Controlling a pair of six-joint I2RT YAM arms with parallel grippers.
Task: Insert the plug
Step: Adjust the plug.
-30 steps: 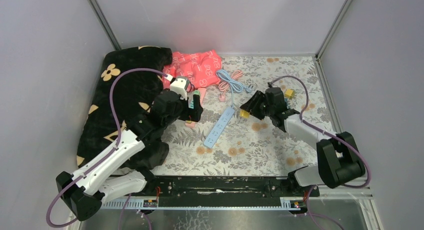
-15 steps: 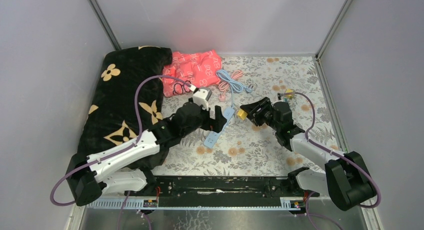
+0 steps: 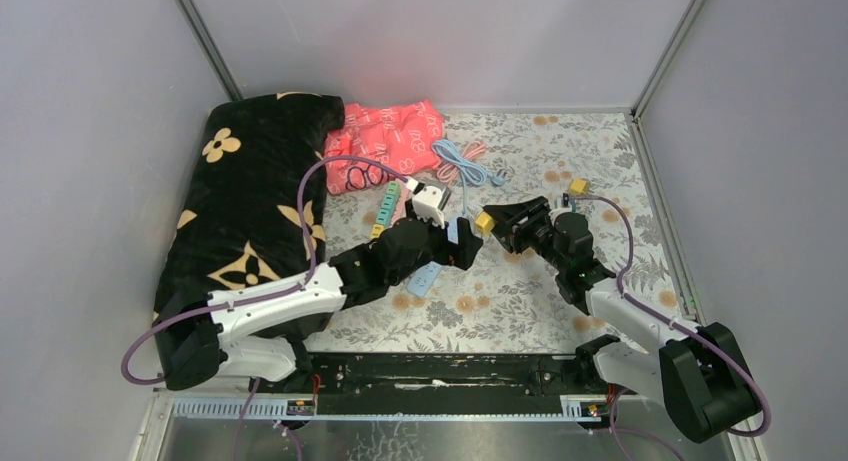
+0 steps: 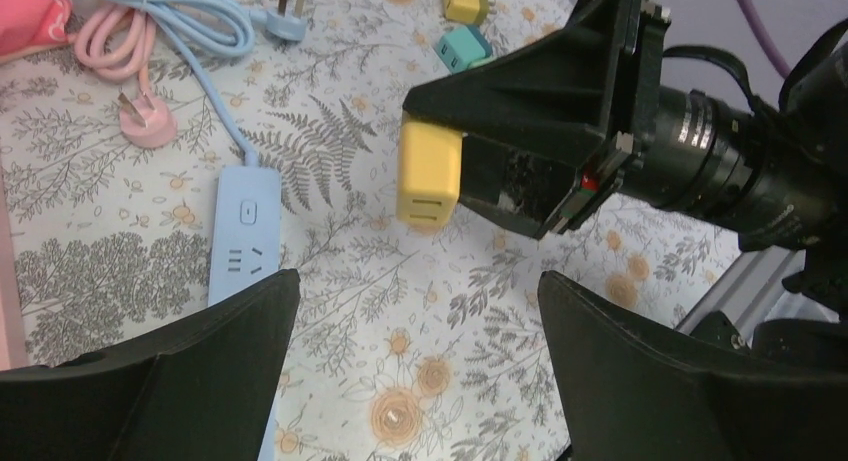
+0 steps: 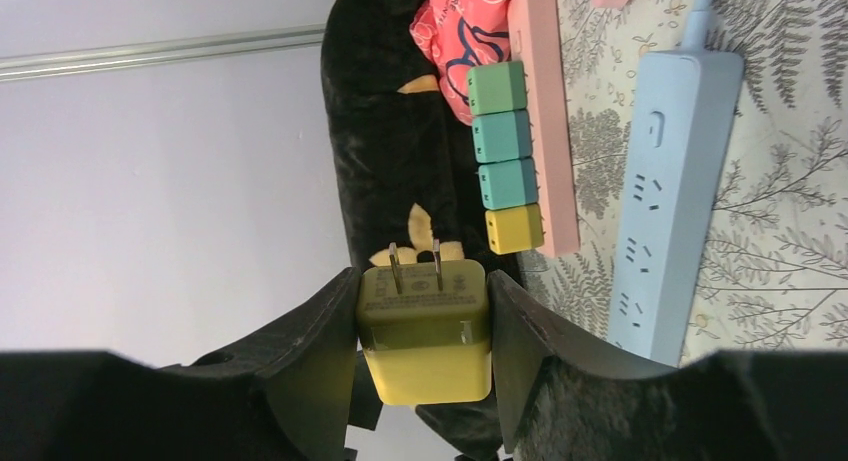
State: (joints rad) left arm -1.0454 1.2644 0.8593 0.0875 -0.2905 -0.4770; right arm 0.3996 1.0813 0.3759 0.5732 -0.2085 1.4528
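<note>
1. Left of the top view: the black cushion (image 3: 235, 181) has its lower right edge covered by the left arm (image 3: 280, 301). The pink power strip (image 5: 545, 111) is cut off at the top edge of the right wrist view. A row of seated plugs (image 5: 505, 161) lines it, three teal and one yellow.
2. Centre of the top view: the blue power strip (image 3: 427, 278) shows only its near end and a short piece by the left gripper (image 3: 465, 246). The middle lies under that arm. Its sockets read clearly in the right wrist view.
3. The left gripper's fingers (image 4: 150, 381) appear only as dark tips in the lower corners of the left wrist view, spread wide and holding nothing.
4. Open room: the floral table cover (image 3: 520, 296) lies bare from lower centre to lower right of the top view. Upper centre is crowded by a blue cable coil (image 3: 460, 164) beside a pink packet (image 3: 385, 139).
5. The right gripper (image 3: 495, 224) is clamped on the yellow plug (image 3: 484, 222). The plug is at centre frame, just right of the left gripper and near the blue power strip's far end, not in a socket. It is held well above the cover.
6. The yellow plug is a rounded cube with two flat metal prongs pointing away from the right gripper. The jaws press its two side faces.
</note>
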